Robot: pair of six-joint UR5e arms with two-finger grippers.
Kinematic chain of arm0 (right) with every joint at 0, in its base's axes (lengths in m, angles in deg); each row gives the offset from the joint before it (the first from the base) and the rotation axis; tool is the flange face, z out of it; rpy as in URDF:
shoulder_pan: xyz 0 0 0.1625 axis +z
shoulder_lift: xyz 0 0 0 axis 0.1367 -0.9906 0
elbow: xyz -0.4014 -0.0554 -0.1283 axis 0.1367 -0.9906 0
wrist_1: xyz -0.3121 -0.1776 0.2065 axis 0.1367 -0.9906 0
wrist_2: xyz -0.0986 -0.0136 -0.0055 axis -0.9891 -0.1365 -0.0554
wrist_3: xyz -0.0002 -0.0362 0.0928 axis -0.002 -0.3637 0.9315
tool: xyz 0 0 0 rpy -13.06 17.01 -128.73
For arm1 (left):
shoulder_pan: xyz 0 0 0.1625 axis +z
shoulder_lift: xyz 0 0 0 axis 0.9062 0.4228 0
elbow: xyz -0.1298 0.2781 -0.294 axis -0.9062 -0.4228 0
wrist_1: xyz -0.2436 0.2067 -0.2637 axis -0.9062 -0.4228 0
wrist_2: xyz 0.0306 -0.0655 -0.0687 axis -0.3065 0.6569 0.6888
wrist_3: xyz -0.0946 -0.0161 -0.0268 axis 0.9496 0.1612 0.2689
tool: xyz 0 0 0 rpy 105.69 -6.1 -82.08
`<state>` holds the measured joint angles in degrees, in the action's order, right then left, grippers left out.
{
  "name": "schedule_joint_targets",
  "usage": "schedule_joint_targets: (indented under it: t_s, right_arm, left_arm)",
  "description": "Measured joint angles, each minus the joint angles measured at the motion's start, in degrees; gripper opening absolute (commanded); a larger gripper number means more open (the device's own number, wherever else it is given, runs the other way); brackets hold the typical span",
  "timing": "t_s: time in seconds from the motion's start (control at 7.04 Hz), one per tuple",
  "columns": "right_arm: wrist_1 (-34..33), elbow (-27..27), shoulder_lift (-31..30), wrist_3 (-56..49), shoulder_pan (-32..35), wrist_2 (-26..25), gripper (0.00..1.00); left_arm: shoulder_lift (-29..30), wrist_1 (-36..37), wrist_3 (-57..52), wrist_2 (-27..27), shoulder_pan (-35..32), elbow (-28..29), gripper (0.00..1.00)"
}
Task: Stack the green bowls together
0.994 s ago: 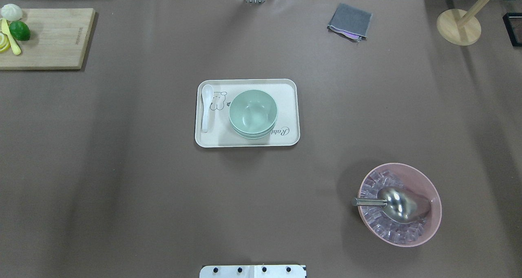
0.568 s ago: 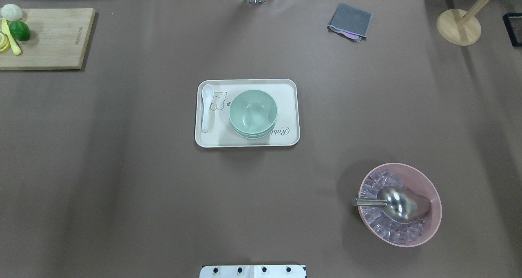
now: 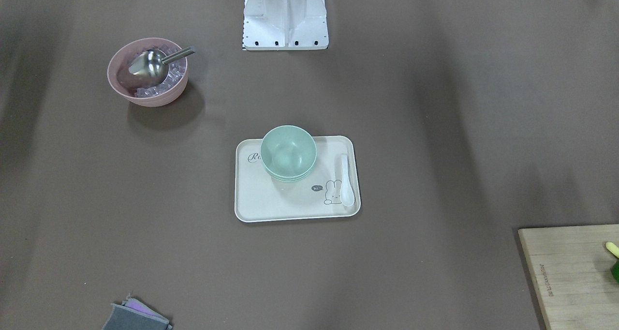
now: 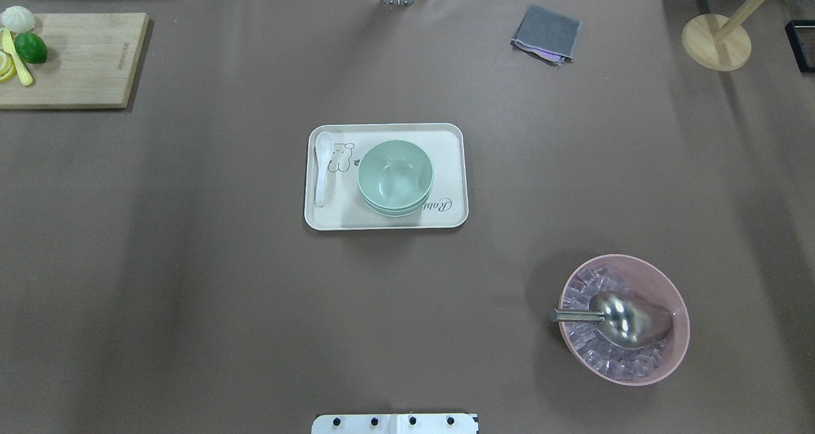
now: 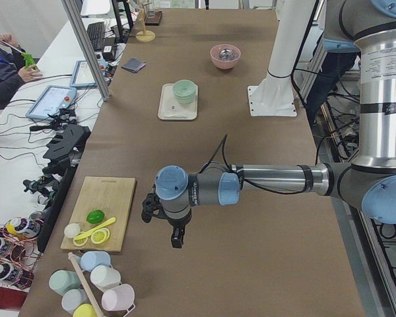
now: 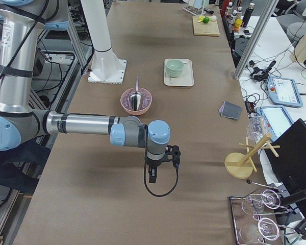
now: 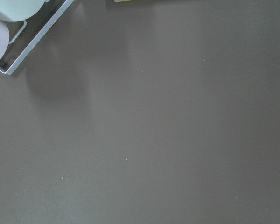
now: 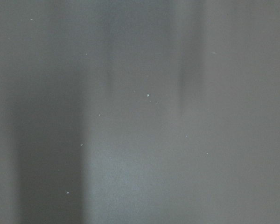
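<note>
where the brown table [image 4: 191,281] fills the overhead view, neither of my arms enters it. my left arm [image 5: 270,179] lies stretched low over the table's end on my left. my left gripper [image 5: 176,238] hangs fingers-down just above bare surface near the wooden cutting board [image 4: 76,58]. whether its fingers are spread or pressed together i cannot tell from the side view. my right arm [image 6: 86,124] reaches likewise over the opposite end, with my right gripper [image 6: 151,176] pointing down over bare table, its state equally untellable.

the cream tray [image 4: 449,160] sits at the table's centre, with the cutting board at its 10 o'clock, well apart. the pink bowl [image 4: 675,307], at the tray's 4 o'clock, holds clear cubes. the green bowls [image 4: 395,173] stand upright on the tray, nested into one stack near its middle. the grey cloth [image 4: 546,33] lies at the tray's 1 o'clock. the metal scoop [image 4: 627,319] rests in the pink bowl, handle toward 9 o'clock. the white spoon [image 4: 323,167] lies on the tray at the stack's 9 o'clock, apart from it.
</note>
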<state>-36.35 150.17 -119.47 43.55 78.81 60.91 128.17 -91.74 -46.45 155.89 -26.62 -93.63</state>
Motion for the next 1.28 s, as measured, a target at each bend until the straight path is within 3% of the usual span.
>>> schedule_joint_targets:
  t_s: [1.28]
  right_arm:
    - [0.1,0.3,0.5,-0.2,-0.1,0.8,1.0]
  left_arm:
    - [-0.1,0.0,0.1,0.1,-0.1,-0.3,0.99]
